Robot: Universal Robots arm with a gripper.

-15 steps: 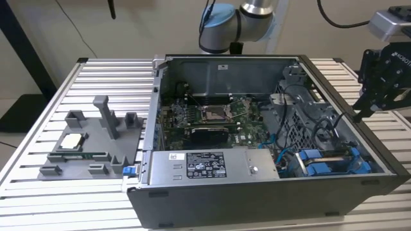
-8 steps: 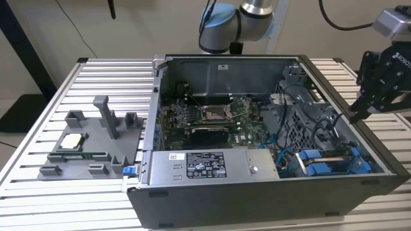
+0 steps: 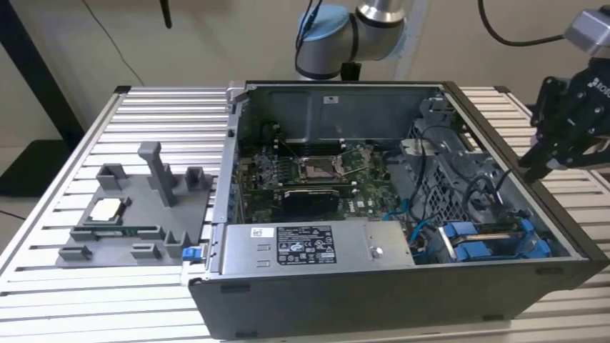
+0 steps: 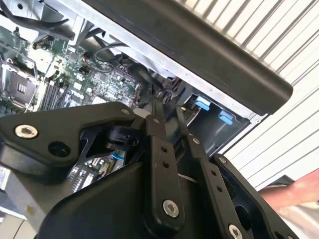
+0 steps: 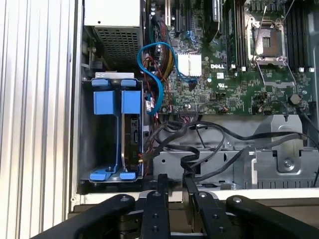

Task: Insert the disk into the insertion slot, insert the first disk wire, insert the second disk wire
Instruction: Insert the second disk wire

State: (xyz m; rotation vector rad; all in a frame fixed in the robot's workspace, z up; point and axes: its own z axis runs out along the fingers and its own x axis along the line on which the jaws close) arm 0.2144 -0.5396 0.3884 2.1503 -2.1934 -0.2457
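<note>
Black, screw-studded end effector (image 5: 175,181); silver-blue arm (image 3: 367,28).

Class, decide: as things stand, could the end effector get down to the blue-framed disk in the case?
Probably yes. The case lies open on top, the end effector hangs above its edge near the disk, and the black cables lie beside the bay, not over it.

exterior view: high and back from the table (image 3: 57,286), looking down into the open computer case (image 3: 381,307). first wrist view: close behind the gripper (image 5: 174,181), facing straight down into the case. second wrist view: nearer, slanting across its wall. shared by all: motherboard (image 3: 315,171), blue-framed drive bay (image 3: 486,243).
</note>
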